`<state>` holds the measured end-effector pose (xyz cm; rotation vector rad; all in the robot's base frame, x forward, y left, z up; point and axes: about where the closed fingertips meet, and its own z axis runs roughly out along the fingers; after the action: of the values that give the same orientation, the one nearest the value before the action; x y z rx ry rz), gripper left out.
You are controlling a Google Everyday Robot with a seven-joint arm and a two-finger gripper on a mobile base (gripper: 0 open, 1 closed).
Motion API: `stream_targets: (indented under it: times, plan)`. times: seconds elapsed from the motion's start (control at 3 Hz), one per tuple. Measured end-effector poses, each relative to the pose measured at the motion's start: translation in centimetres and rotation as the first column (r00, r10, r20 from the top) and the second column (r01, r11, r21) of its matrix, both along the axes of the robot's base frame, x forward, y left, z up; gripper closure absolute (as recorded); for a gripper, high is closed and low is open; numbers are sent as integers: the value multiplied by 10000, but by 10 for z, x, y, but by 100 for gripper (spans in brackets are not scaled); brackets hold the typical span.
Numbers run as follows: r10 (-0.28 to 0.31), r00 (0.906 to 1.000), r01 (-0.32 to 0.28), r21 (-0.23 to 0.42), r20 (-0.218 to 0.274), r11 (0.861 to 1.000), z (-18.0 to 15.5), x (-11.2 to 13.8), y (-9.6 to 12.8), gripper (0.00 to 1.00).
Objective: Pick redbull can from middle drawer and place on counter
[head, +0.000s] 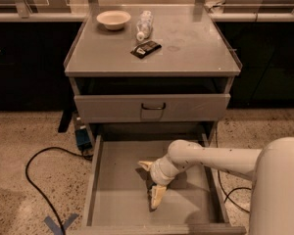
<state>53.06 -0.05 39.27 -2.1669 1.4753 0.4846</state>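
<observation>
Stands at the lower right as a broad white body (279, 190). Stretches a pale arm (220, 158) leftward, almost level. Bends downward at the round wrist (162, 171). Holds the gripper (152, 187) low, near the bottom centre of the view, pointing down.

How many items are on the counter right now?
3: a white bowl back left, a clear bottle lying right of it, a dark packet in front of the bottle. None looks hidden. The gripper is down in the open middle drawer.
</observation>
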Motion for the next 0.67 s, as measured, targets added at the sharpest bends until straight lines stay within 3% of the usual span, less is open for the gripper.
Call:
stream_targets:
  times: [0.33,0.67]
  plan:
    - [-7,10000,7,-1,-4,10000,0,0,0,0]
    - [-1105,9931,1107,39,-390,9938,-12,9,-21,0]
